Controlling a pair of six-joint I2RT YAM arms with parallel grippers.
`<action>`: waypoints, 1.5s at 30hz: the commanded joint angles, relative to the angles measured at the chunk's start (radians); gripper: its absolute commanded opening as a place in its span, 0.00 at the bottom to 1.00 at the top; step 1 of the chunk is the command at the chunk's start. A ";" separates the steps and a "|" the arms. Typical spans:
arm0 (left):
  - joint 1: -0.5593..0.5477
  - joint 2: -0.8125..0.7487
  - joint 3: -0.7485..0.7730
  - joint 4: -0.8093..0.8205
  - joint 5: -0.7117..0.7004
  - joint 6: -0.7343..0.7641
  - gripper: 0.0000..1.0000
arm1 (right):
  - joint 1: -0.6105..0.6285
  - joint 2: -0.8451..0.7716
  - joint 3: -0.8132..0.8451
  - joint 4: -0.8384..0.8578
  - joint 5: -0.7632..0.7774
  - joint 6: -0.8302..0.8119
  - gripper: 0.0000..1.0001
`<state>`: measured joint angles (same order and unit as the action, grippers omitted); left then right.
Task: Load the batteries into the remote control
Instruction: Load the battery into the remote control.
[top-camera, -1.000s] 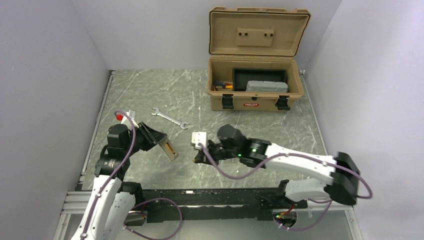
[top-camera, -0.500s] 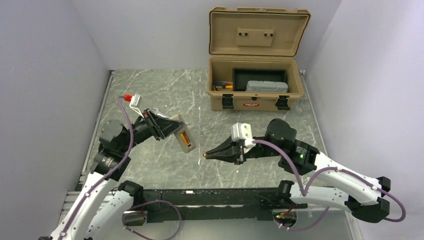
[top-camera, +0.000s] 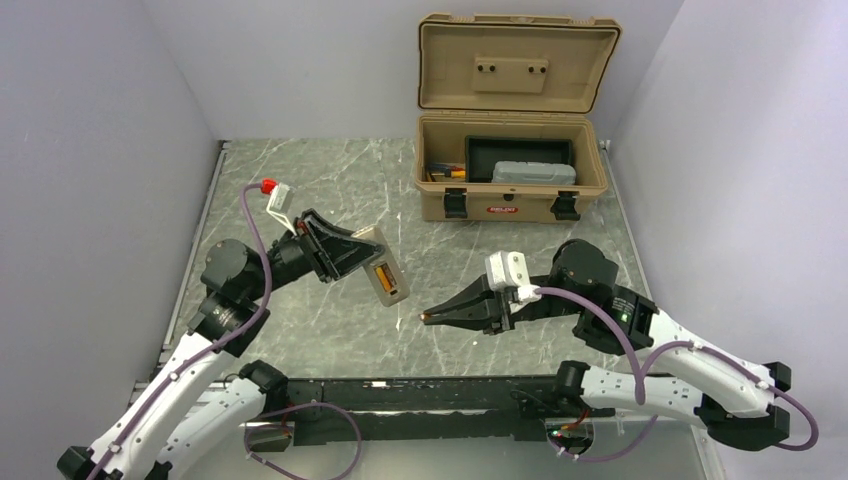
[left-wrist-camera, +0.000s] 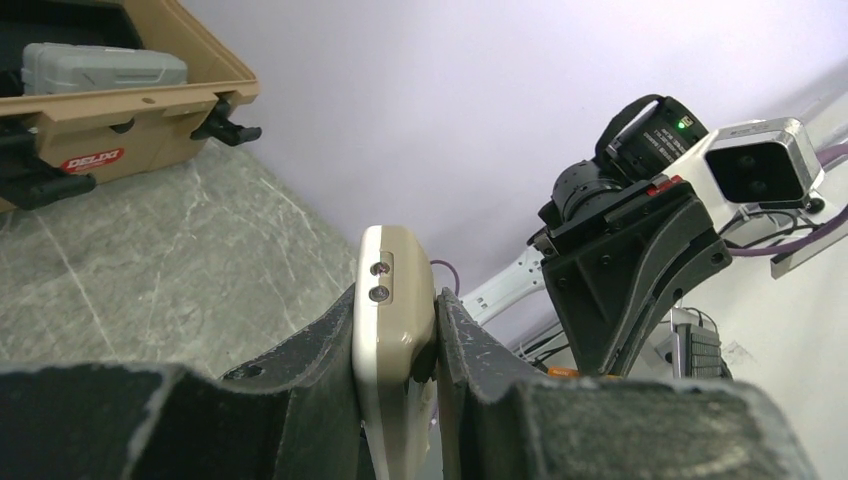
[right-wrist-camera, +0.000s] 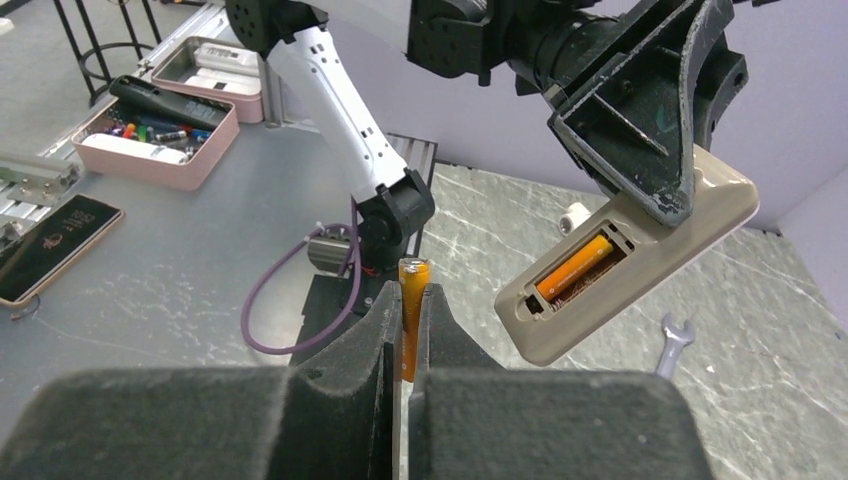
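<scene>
The remote control (top-camera: 386, 277) hangs above the table, with my left gripper (top-camera: 352, 250) shut on its upper end. Its grey-tan back faces the right arm and the battery bay is open. One orange battery (right-wrist-camera: 574, 268) lies in the bay of the remote control (right-wrist-camera: 640, 262). In the left wrist view the remote control (left-wrist-camera: 392, 335) stands edge-on, clamped in my left gripper (left-wrist-camera: 397, 308). My right gripper (top-camera: 432, 316) is shut on a second orange battery (right-wrist-camera: 412, 312), which sticks out past its tips. The right gripper (right-wrist-camera: 405, 300) points at the remote from a short way to the right.
An open tan toolbox (top-camera: 512, 190) stands at the back right with a grey case inside. A silver wrench (right-wrist-camera: 676, 343) and a small white fitting (right-wrist-camera: 574, 216) lie on the marble table behind the remote. The black rail (top-camera: 400, 395) runs along the near edge.
My left arm has lifted the remote and carried it right and forward. The right gripper has risen off the table with the battery and drawn back to the right.
</scene>
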<state>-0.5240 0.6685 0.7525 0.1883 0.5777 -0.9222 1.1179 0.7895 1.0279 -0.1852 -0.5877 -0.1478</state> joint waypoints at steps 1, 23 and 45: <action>-0.031 0.016 0.056 0.127 0.029 0.005 0.00 | 0.000 -0.025 0.045 0.023 -0.040 0.006 0.00; -0.086 0.038 0.103 -0.048 -0.090 0.102 0.00 | 0.000 -0.057 -0.075 0.360 1.009 0.966 0.00; -0.088 0.045 0.050 0.002 -0.087 0.010 0.00 | 0.000 -0.040 0.002 0.001 1.242 1.171 0.00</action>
<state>-0.6067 0.7162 0.8165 0.0975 0.4763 -0.8627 1.1160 0.7452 1.0313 -0.2337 0.6640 1.2785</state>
